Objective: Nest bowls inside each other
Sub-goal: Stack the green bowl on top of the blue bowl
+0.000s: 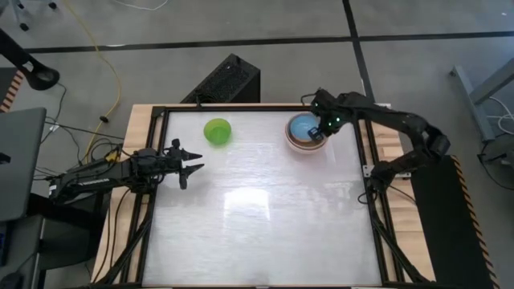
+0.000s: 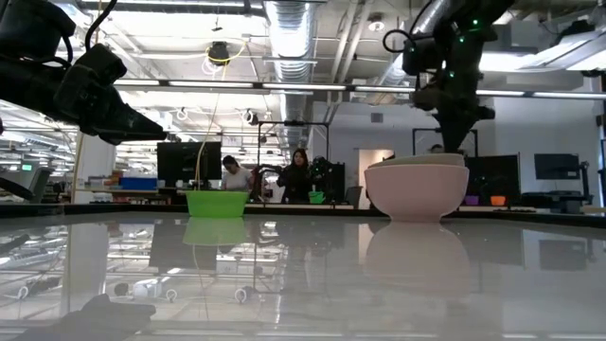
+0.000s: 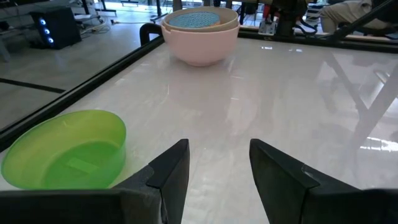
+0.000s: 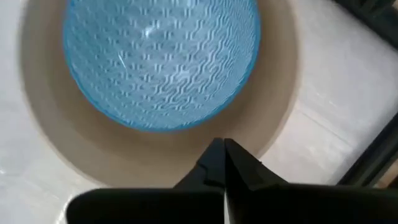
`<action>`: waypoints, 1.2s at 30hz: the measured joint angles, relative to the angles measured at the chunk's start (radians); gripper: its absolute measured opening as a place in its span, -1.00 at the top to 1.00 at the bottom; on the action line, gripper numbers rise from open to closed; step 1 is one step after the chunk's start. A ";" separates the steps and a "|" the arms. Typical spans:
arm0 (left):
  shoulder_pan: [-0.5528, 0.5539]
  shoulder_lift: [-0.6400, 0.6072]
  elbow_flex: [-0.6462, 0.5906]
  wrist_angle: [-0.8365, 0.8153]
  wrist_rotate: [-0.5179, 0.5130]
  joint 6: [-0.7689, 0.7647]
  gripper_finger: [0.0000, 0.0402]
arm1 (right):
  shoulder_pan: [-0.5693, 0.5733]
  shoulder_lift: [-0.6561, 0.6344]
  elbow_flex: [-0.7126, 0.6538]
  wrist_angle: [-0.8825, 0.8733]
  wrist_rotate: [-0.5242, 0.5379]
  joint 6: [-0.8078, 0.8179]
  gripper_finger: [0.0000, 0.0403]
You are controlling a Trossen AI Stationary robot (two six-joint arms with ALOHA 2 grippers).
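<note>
At the table's far right stands a stack of bowls (image 1: 306, 132). Its outer bowl is pale pink-white (image 2: 417, 189), inside that is a grey-beige bowl (image 4: 93, 155), and the blue bowl (image 4: 161, 62) is innermost. The bright green bowl (image 1: 218, 131) rests alone on its base at the far left. My right gripper (image 4: 221, 149) is shut and points down just above the stack's right rim with nothing between its fingers. My left gripper (image 3: 217, 155) waits open at the table's left edge, level, near the green bowl (image 3: 68, 152).
A black frame rail (image 1: 373, 172) runs round the white tabletop. A dark computer case (image 1: 229, 80) stands on the floor beyond the far edge. The low view shows people (image 2: 298, 170) in the room behind. The middle and near parts of the table are bare white surface.
</note>
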 joint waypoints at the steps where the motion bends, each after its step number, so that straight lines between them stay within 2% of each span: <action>1: 0.000 0.000 0.000 0.000 0.000 0.000 0.22 | 0.007 0.000 -0.015 0.002 0.006 0.013 0.94; 9: 0.000 0.000 0.000 0.000 0.000 0.000 0.22 | 0.016 0.000 -0.075 0.053 0.016 0.019 0.98; 18: 0.000 0.000 0.000 0.000 0.000 0.000 0.22 | 0.036 -0.038 -0.013 0.118 0.009 0.019 0.98; 22: 0.000 0.000 0.000 0.000 0.000 0.000 0.22 | 0.128 -0.027 -0.008 0.316 -0.011 0.055 0.98; 25: 0.000 0.000 0.000 0.000 0.000 0.000 0.22 | 0.221 0.032 -0.008 0.500 -0.011 0.062 0.98; 27: 0.000 0.000 0.000 0.000 0.000 0.000 0.22 | 0.278 0.092 -0.008 0.647 -0.011 0.056 0.97; 33: 0.000 0.000 0.000 0.000 0.000 0.000 0.22 | 0.408 0.320 -0.007 1.236 -0.021 -0.015 0.93; 36: 0.000 0.000 0.000 0.000 0.000 0.000 0.22 | 0.427 0.443 0.048 1.377 -0.043 -0.072 0.89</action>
